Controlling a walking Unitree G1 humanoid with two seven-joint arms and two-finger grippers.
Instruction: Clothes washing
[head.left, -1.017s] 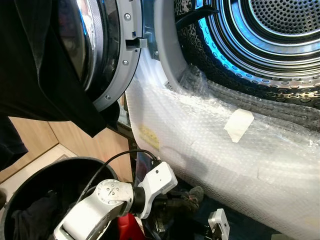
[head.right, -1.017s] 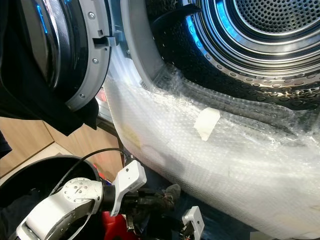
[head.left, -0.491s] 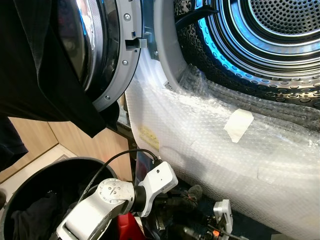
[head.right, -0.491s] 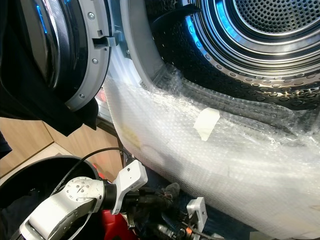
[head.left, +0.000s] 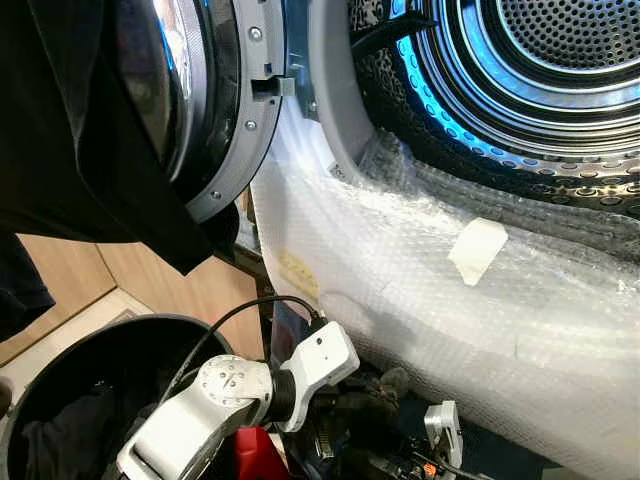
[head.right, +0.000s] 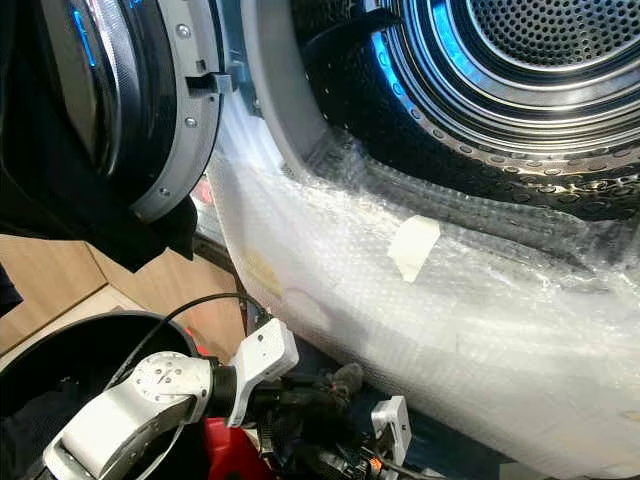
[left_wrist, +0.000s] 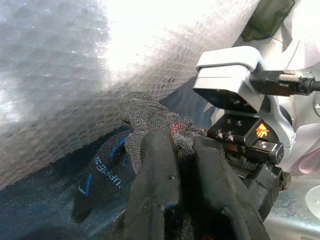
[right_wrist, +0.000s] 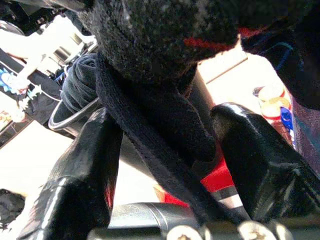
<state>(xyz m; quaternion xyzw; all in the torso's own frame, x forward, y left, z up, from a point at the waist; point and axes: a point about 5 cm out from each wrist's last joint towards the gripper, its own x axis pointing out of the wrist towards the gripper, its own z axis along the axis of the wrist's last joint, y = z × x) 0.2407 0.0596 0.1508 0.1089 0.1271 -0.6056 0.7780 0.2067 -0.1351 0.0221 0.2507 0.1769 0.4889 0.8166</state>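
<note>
My left gripper (left_wrist: 182, 150) is low in front of the washing machine, shut on a dark grey sock-like cloth (left_wrist: 145, 112) that bunches out past its fingertips. In the left eye view the same cloth (head.left: 390, 382) sits under the bubble-wrapped front. My right gripper (right_wrist: 165, 115) is close beside it, open, with a dark knit garment (right_wrist: 160, 125) hanging between its spread fingers (right_wrist: 85, 165). The right wrist's camera block (head.left: 440, 425) is just right of the left gripper. The steel drum (head.left: 560, 60) stands open above.
The round door (head.left: 225, 110) is swung open at the left with a black garment (head.left: 80, 130) draped over it. A black basket (head.left: 40, 395) with dark clothes sits at lower left. Bubble wrap (head.left: 450, 300) covers the machine front. A red object (head.left: 255, 445) lies under the left arm.
The right wrist has come up a little and closer to the left gripper. The left arm has edged slightly toward the machine, still holding the grey cloth.
</note>
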